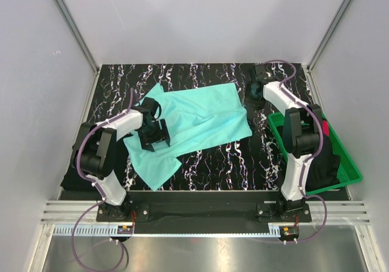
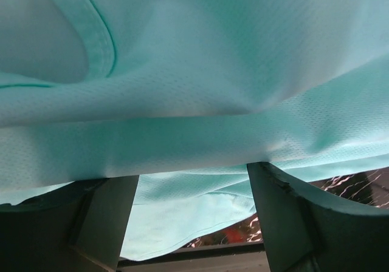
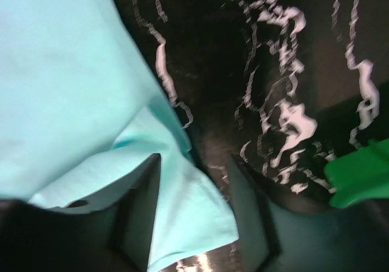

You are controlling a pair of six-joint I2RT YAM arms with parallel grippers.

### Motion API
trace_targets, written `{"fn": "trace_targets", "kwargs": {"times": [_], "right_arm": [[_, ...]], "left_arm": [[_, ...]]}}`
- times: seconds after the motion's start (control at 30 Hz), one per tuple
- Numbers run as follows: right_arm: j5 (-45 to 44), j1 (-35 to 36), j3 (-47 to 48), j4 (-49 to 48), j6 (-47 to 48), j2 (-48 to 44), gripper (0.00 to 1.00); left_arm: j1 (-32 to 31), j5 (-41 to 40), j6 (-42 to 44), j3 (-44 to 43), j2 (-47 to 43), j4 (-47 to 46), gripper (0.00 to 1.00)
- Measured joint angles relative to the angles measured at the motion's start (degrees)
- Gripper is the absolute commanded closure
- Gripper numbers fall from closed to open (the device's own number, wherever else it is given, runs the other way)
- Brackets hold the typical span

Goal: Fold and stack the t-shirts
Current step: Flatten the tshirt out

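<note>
Your left gripper (image 1: 153, 133) sits over the near-left part of the turquoise t-shirt (image 1: 200, 117). Its fingers are spread wide, with cloth draped across the tips but not pinched. Your right gripper (image 1: 254, 93) stands at the shirt's right edge, also spread, with a corner lying against one finger. Being on opposite sides suggests you are set to take hold for a fold. The shirt lies rumpled on the black marbled mat (image 1: 243, 156). Some black cloth and a red-pink t-shirt (image 1: 325, 128) sit heaped in the green tray (image 1: 351, 172) at your right. Pale walls enclose the table.
</note>
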State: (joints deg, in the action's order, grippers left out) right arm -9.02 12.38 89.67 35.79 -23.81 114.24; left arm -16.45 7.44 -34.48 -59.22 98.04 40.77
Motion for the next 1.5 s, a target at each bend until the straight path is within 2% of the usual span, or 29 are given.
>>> {"fn": "trace_targets", "kwargs": {"times": [0.03, 0.13, 0.23, 0.3, 0.43, 0.47, 0.6, 0.67, 0.73, 0.93, 1.17, 1.37, 1.5], "right_arm": [[0.46, -0.83, 2.12, 1.55, 0.94, 1.49, 0.32], [1.16, -2.51, 3.41, 4.46, 3.23, 1.14, 0.3], [2.58, -2.86, -2.1, 4.81, 4.31, -4.52, 0.28], [4.66, -2.6, -9.22, 4.87, 4.17, -11.3, 0.29], [8.87, -2.19, -21.55, 4.33, 2.32, -23.37, 0.37], [10.08, -2.01, -23.82, 4.04, 1.68, -25.35, 0.37], [12.94, -1.25, -28.04, 3.72, 0.61, -26.97, 0.39], [13.33, -0.13, -28.94, 3.8, 0.76, -26.95, 0.61], [13.7, 0.92, -29.11, 3.76, 0.5, -26.95, 0.69], [14.69, 1.55, -29.16, 3.69, -0.24, -26.95, 0.67], [14.62, 1.55, -29.16, 3.72, -0.48, -26.95, 0.66], [14.23, 1.57, -29.16, 3.65, -1.46, -26.73, 0.67], [12.98, 1.57, -29.16, 3.23, -3.37, -25.27, 0.61]], "left_arm": [[0.0, -0.15, 0.2, -0.85, 0.52, -0.15, 0.21], [-0.17, -1.27, 0.5, -1.31, 0.5, -0.85, 0.21], [-0.79, -3.32, 0.66, -1.11, -1.73, -0.15, 0.21], [-1.6, -4.94, 0.52, -0.63, -5.46, 0.33, 0.22], [-3.04, -7.72, -2.25, 3.23, -19.34, 1.03, 0.27], [-3.06, -8.48, -4.09, 5.14, -23.91, 1.53, 0.3], [-2.47, -10.75, -11.02, 12.13, -35.8, 5.42, 0.35], [-1.9, -10.82, -14.73, 16.11, -39.34, 8.26, 0.36], [-1.51, -10.16, -18.78, 20.83, -41.68, 10.1, 0.36], [-1.33, -6.05, -26.38, 30.18, -42.82, 13.79, 0.36], [-1.33, -3.45, -29.62, 31.47, -42.45, 13.07, 0.41], [-1.27, -1.03, -31.61, 33.94, -38.25, 11.26, 0.44], [-1.09, 0.39, -31.82, 33.53, -36.48, 10.36, 0.6]]}}
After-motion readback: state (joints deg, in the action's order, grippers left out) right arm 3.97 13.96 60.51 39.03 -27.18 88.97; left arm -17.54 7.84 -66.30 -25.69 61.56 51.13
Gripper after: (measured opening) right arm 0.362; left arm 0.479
